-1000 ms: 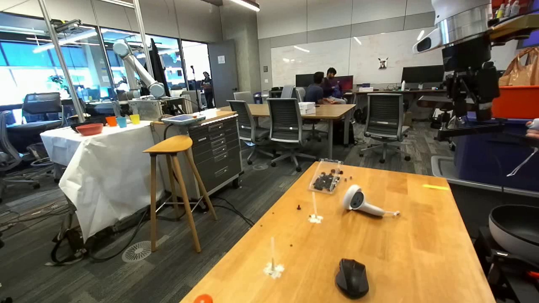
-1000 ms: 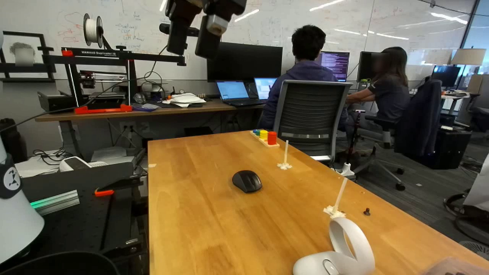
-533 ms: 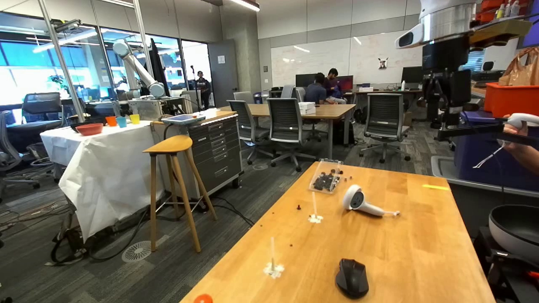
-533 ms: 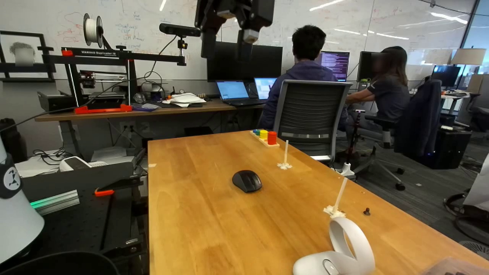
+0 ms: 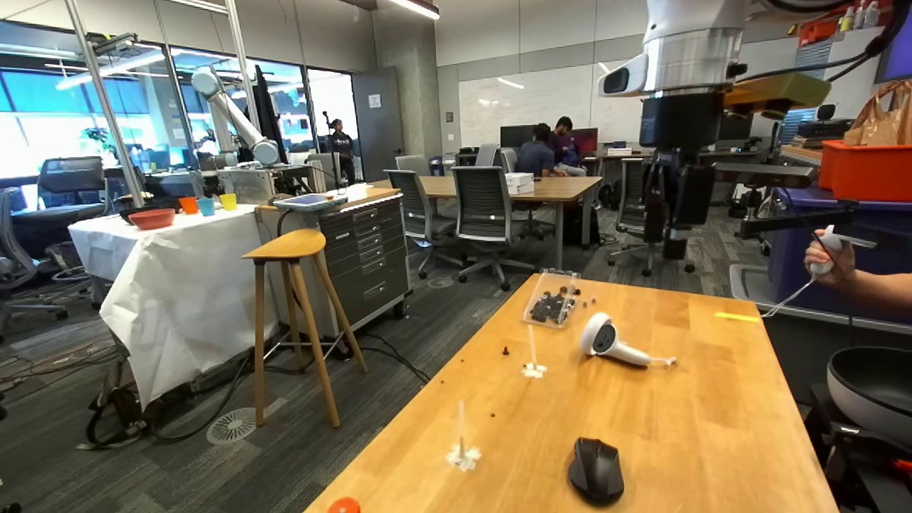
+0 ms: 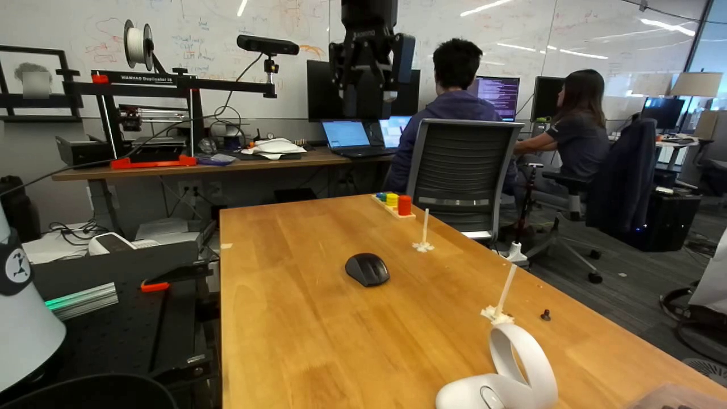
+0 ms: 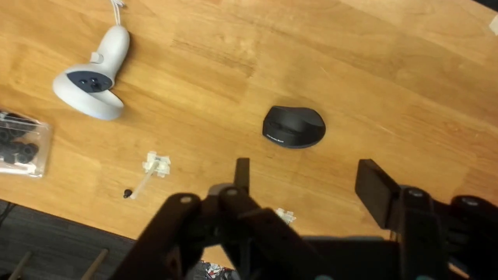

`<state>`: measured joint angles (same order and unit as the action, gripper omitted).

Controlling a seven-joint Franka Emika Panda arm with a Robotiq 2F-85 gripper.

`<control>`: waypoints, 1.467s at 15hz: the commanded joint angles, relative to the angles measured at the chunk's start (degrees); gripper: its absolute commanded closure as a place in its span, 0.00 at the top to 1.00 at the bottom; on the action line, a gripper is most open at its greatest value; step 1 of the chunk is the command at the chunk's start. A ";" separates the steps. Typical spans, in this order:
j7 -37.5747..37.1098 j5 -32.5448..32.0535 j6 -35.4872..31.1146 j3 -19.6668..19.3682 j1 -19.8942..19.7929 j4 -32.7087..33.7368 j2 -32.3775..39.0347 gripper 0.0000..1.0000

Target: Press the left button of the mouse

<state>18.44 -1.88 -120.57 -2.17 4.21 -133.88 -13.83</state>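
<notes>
The black mouse (image 7: pixel 294 127) lies on the wooden table (image 7: pixel 202 116) in the wrist view, its front end with the wheel toward picture left. Its left button (image 7: pixel 274 133) seems to be the lower front half. The mouse also shows in both exterior views (image 5: pixel 596 472) (image 6: pixel 367 270). My gripper (image 7: pixel 305 175) is open, with nothing between its fingers. In the wrist view the mouse appears just beyond the gap between the fingertips. In both exterior views the gripper (image 5: pixel 664 239) (image 6: pixel 369 105) hangs high above the table, fingers down, well apart from the mouse.
A white controller (image 7: pixel 97 76) lies on the table, with a clear box of dark parts (image 5: pixel 552 306) beyond it. Two thin upright sticks (image 5: pixel 461 431) (image 5: pixel 532 349) are taped near the table edge. Coloured stacking pieces (image 6: pixel 397 204) stand at the far edge. A hand (image 5: pixel 833 260) holds another controller.
My gripper has moved leftward in an exterior view and rightward in an exterior view, swinging more upright over the table. The mouse has not moved. The hand with the controller has come further into view.
</notes>
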 commanded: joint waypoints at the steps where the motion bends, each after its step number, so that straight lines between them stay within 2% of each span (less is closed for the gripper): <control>1: -3.91 -0.44 -4.95 2.30 -0.02 4.42 8.10 0.42; 4: -6.71 -2.01 -8.43 3.62 -0.22 6.50 13.53 0.18; 6: -7.93 -2.52 -9.39 3.98 -0.24 7.82 16.62 0.06; 9: -10.01 -4.44 -10.38 4.12 -0.22 9.69 21.15 0.00; 13: -12.65 -7.37 -10.78 3.81 0.09 12.08 26.47 0.05; 22: -17.21 -13.28 -10.58 3.20 2.04 16.88 37.26 0.05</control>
<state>3.72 -12.63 -131.50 1.32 5.02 -120.31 19.75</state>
